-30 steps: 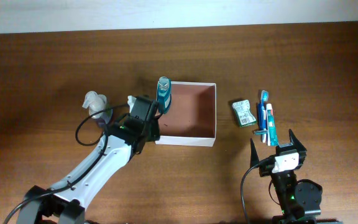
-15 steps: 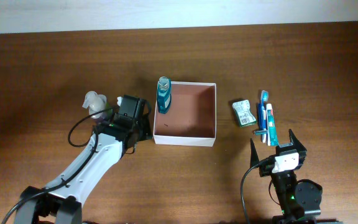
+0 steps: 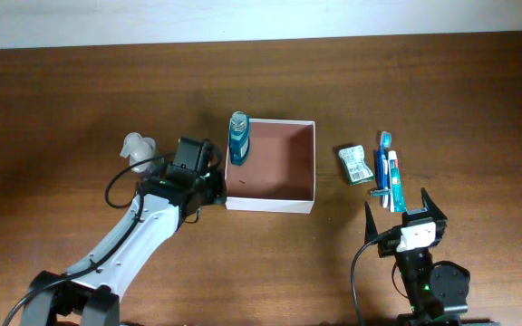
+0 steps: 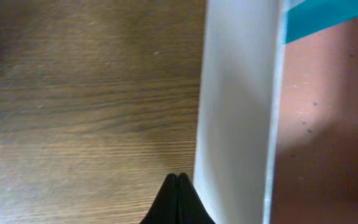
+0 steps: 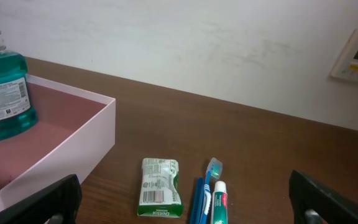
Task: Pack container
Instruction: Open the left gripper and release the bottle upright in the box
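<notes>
The container [image 3: 270, 206], a square shallow box with white walls and a reddish-brown floor, sits mid-table. A teal mouthwash bottle [image 3: 238, 138] stands upright in its far left corner. My left gripper [image 3: 216, 190] is shut with nothing in it, just outside the container's left wall [image 4: 238, 93]. In the left wrist view its black fingertips [image 4: 178, 186] are pressed together beside that wall. My right gripper [image 3: 404, 206] stands open near the front edge, in front of the loose toiletries. From the right wrist view the container [image 5: 73, 149] and the bottle [image 5: 2, 87] lie to the left.
A green soap packet [image 3: 355, 165], a blue toothbrush [image 3: 383, 167] and a toothpaste tube [image 3: 394, 177] lie right of the container. A white pump bottle [image 3: 139, 147] stands left of my left arm. In the right wrist view, soap packet [image 5: 160, 186] and toothpaste tube [image 5: 219, 202] lie between the open fingers.
My left gripper is still at the outside of the container's left wall. The bottle stays standing in the container. The right arm has not moved.
</notes>
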Robot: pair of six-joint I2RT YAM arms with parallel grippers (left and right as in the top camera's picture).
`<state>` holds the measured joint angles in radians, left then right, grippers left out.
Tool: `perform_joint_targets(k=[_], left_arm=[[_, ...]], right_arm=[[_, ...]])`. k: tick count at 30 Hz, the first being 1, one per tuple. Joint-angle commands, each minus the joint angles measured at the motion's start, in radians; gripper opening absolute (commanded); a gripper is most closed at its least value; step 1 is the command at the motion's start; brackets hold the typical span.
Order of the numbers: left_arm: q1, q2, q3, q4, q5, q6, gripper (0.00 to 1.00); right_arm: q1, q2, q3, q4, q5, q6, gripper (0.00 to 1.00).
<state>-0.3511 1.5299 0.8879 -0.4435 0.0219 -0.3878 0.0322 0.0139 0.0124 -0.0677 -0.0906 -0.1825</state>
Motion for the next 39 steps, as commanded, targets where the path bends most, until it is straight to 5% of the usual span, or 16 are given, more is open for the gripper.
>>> perform_joint_targets(k=[1,25,39], left_arm=[[0.003,-0.016,-0.008,0.016,0.085,0.103,0.0],[0.003,-0.016,-0.01,0.04,0.23,0.197,0.0],[0.003,-0.013,-0.01,0.029,0.171,0.157,0.0]], right_arm=[[-0.007,-0.009,-0.007,-0.003,0.009,0.003,0.98],[-0.007,-0.009,-0.007,-0.003,0.009,0.003,0.98],[-0.007,-0.009,-0.007,-0.003,0.009,0.003,0.98]])
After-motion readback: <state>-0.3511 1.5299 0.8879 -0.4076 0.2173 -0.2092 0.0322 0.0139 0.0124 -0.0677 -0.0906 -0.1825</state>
